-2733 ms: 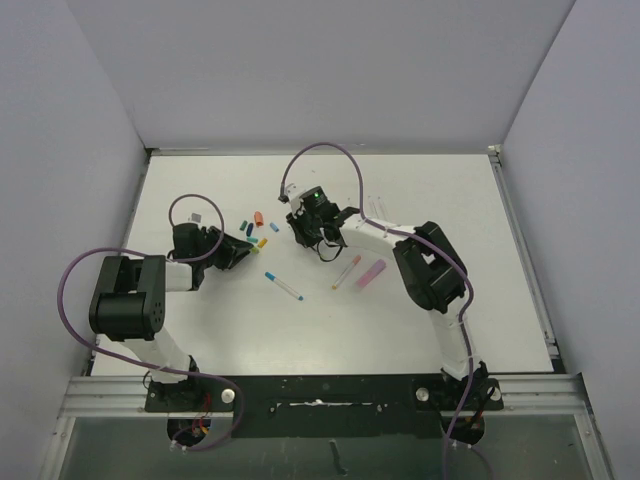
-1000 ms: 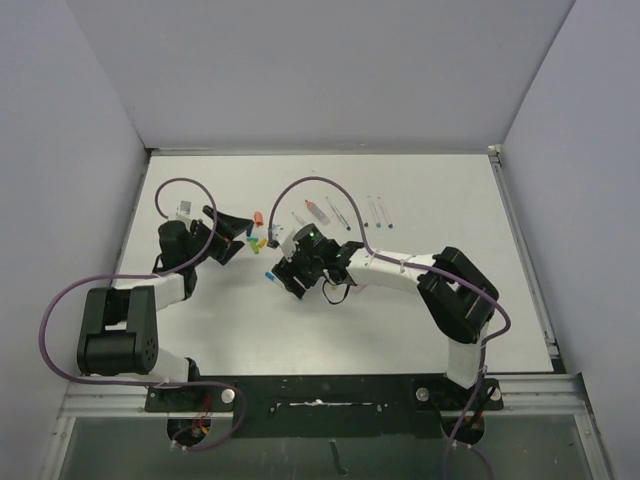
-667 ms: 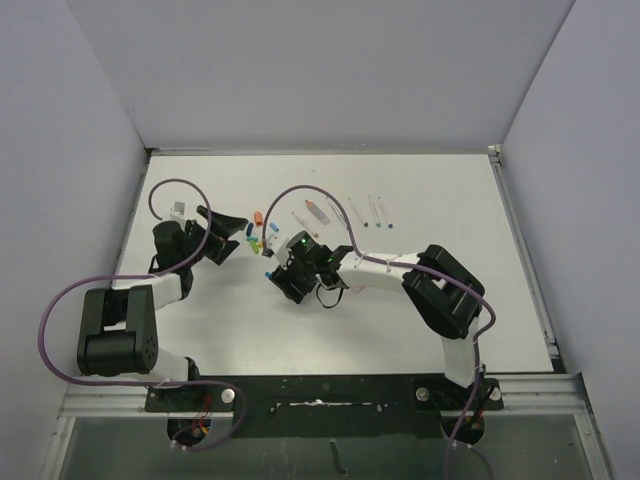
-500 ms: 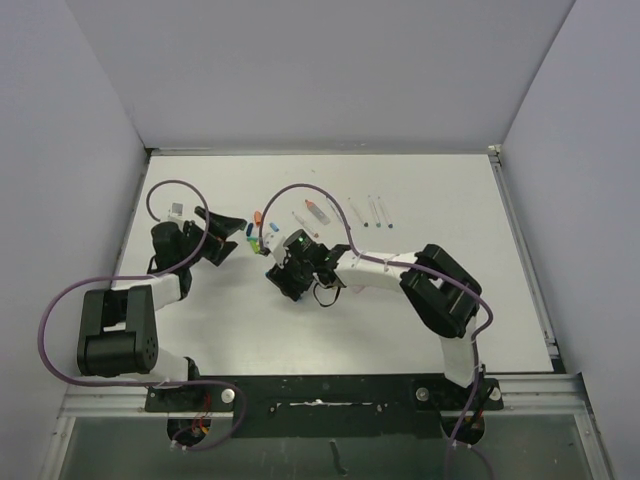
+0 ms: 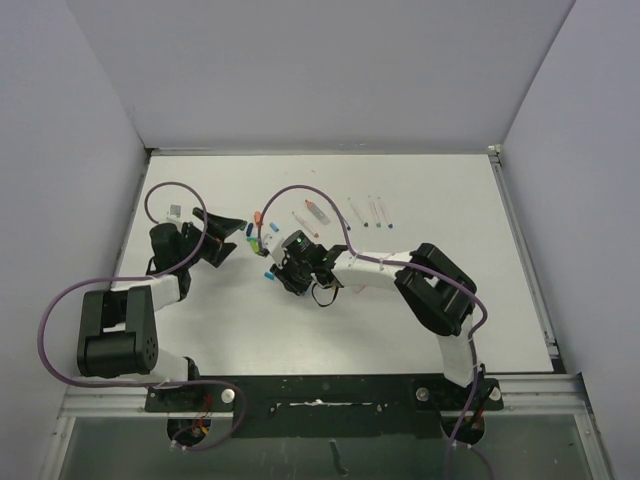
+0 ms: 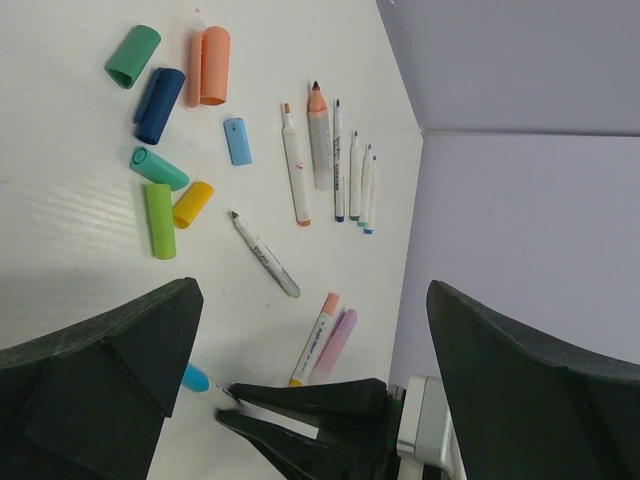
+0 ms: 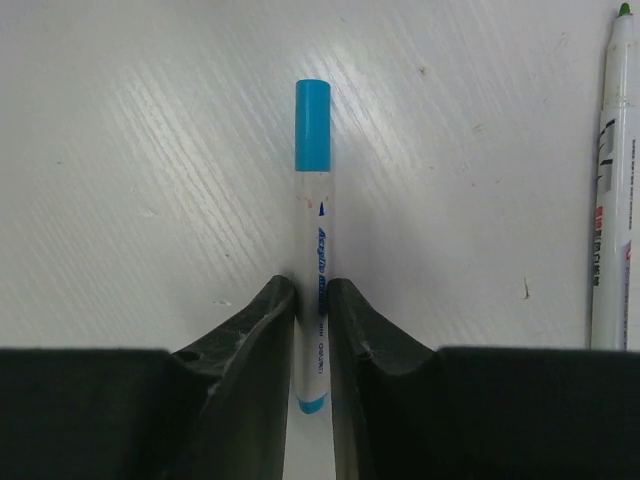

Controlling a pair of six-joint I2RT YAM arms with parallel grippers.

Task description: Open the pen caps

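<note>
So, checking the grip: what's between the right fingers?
A white pen barrel, pinched near its tail end; its blue cap sticks out ahead, on. The fingers cover the barrel's sides there and anything beneath them.

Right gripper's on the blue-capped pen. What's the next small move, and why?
Probably lift the pen slightly: the right gripper pinches its barrel, the blue cap juts out free, and the left gripper is open nearby.

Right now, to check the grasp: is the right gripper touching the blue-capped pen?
Touching. Right wrist view: the right gripper pinches the blue-capped pen, no gap.
</note>
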